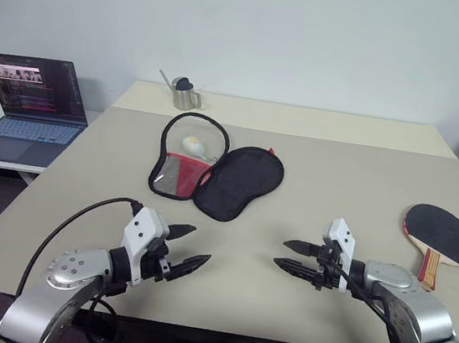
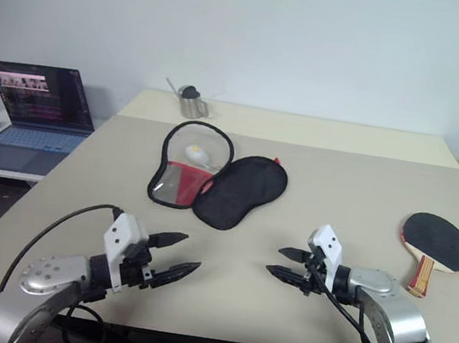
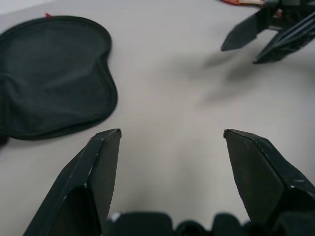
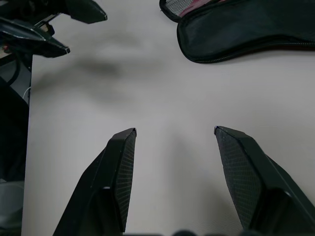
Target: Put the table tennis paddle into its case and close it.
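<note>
The table tennis paddle (image 1: 438,235) lies flat at the table's right edge, black face up, striped handle toward me. The case (image 1: 212,172) lies unzipped and spread open mid-table: a black half (image 1: 239,182) on the right and a half with red fabric and a mesh pocket (image 1: 180,173) on the left. A small white ball (image 1: 192,144) rests in that left half. My left gripper (image 1: 191,248) hovers open over the near table, pointing right. My right gripper (image 1: 285,255) is open too, pointing left toward it, well short of the paddle. Nothing is held.
A metal cup (image 1: 185,94) with a black item in it stands at the table's far side. An open laptop (image 1: 30,108) sits on a lower desk to the left. The table (image 1: 355,180) is bare between the case and the paddle.
</note>
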